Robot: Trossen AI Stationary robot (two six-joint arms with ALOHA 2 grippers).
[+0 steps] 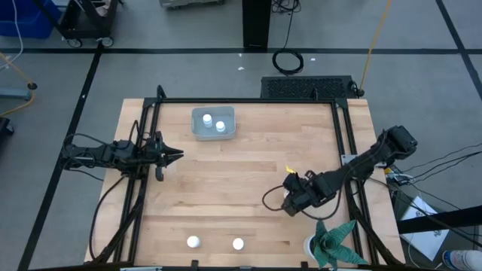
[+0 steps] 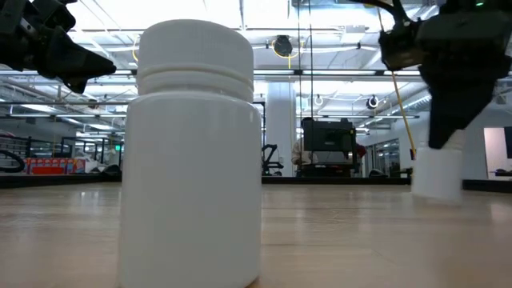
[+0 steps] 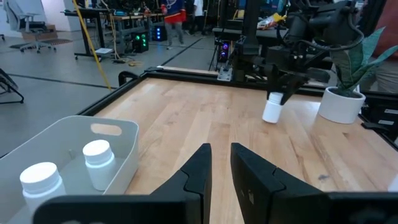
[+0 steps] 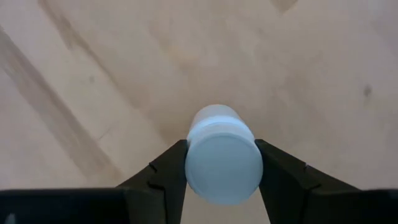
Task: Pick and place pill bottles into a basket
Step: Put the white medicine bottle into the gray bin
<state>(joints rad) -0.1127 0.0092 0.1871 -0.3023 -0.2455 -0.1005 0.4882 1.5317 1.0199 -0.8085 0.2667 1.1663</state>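
The grey-blue basket (image 1: pixel 213 123) stands at the table's far left-middle with two white pill bottles (image 1: pixel 207 118) (image 1: pixel 221 126) upright in it; they also show in the left wrist view (image 3: pixel 98 163) (image 3: pixel 42 182). Two more bottles (image 1: pixel 193 242) (image 1: pixel 238 244) stand on their bases near the near edge; one looms in the low view (image 2: pixel 192 152). My right gripper (image 1: pixel 290 202), right of the middle, is shut on a fifth bottle (image 4: pixel 222 155). My left gripper (image 1: pixel 177 156) waits below the basket, empty, fingers nearly together (image 3: pixel 221 165). My right gripper pinches the bottle's upper part, by the cap (image 4: pixel 186 163), between its two fingers, one on each side. The fingers come from above, pointing down. The bottle hangs below them, slightly tilted (image 3: pixel 272 107); I cannot tell whether its base is clear of the table.
A white pot with a green plant (image 1: pixel 331 241) stands at the near right corner, close to my right arm. A black frame (image 1: pixel 248 102) runs along the table's far edge and sides. Bare wood (image 1: pixel 226 188) lies between the grippers.
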